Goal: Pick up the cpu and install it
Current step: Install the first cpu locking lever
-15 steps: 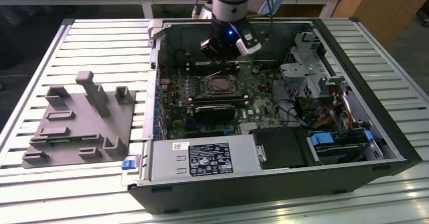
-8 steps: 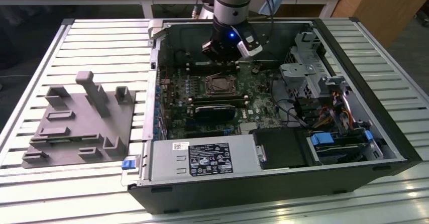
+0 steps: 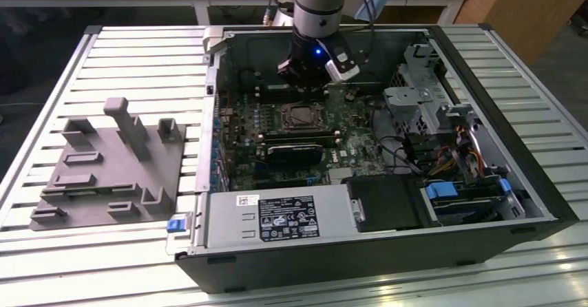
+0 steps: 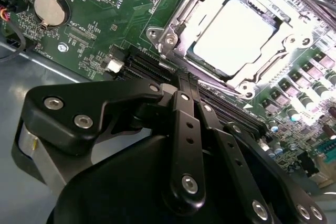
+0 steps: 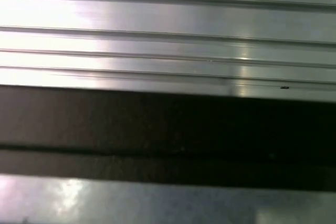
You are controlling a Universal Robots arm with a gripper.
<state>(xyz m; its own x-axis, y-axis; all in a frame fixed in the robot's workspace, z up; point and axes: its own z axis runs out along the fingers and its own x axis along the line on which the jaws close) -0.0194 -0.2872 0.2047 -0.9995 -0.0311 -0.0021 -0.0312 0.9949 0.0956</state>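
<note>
the gripper [image 3: 310,80] hangs inside the open computer case [image 3: 514,204], above the green motherboard [image 3: 275,131] and just behind the socket [image 3: 301,116]; it is closed, and nothing can be seen held in it. in the second wrist view its black linkage [image 4: 184,145] fills the foreground, apart from the board below. the case lies on its side on a slatted metal table [image 3: 138,66], with the grey fixture plate [image 3: 106,166] and its upright blocks at the exterior view's left, well apart from the arm. the arm [image 3: 321,4] comes down nearly vertical from above the case's far wall. the cpu [image 4: 233,30] sits flat in the socket frame [image 4: 173,35], its silvery top glaring bright, with a coin battery [image 4: 50,10] elsewhere on the board.
</note>
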